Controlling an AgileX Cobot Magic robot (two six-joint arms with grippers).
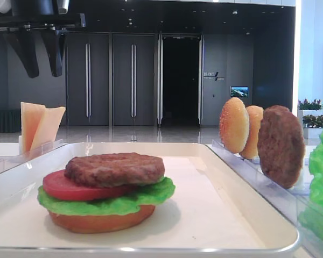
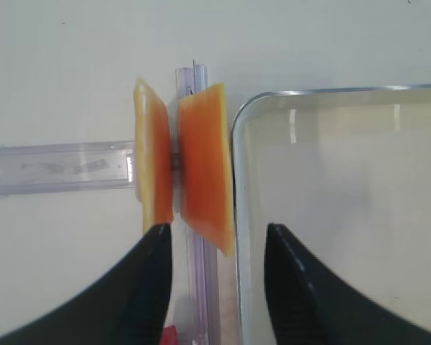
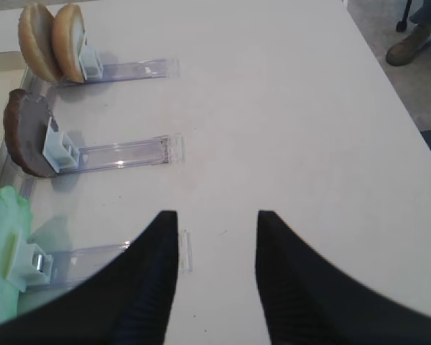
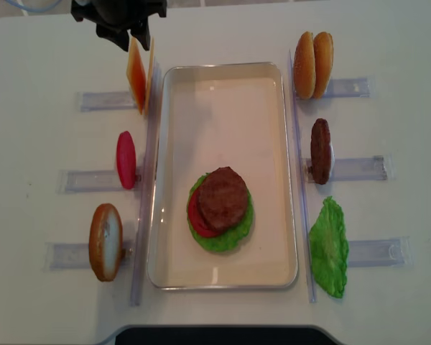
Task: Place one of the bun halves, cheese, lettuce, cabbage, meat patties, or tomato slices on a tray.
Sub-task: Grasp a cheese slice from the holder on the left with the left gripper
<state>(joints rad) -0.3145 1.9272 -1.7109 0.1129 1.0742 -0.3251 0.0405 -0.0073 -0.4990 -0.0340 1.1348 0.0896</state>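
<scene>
Orange cheese slices (image 2: pixel 183 172) stand upright in a clear rack (image 2: pixel 57 167) just beside the tray (image 2: pixel 238 144), with the left gripper (image 2: pixel 215 248) above them, jaws open and empty. The right gripper (image 3: pixel 217 233) hangs open over the table (image 3: pixel 287 108).

Behind the white table (image 4: pixel 223 29) stands a dark wall of tall grey panelled doors (image 1: pixel 110 79) with long vertical handles, and one doorway (image 1: pixel 180 80) opens into blackness. The polished floor (image 1: pixel 134 133) reflects light. A small lit screen (image 1: pixel 239 91) glows on the wall, and green-leaved planters (image 1: pixel 310 105) sit by a bright window at the right.
</scene>
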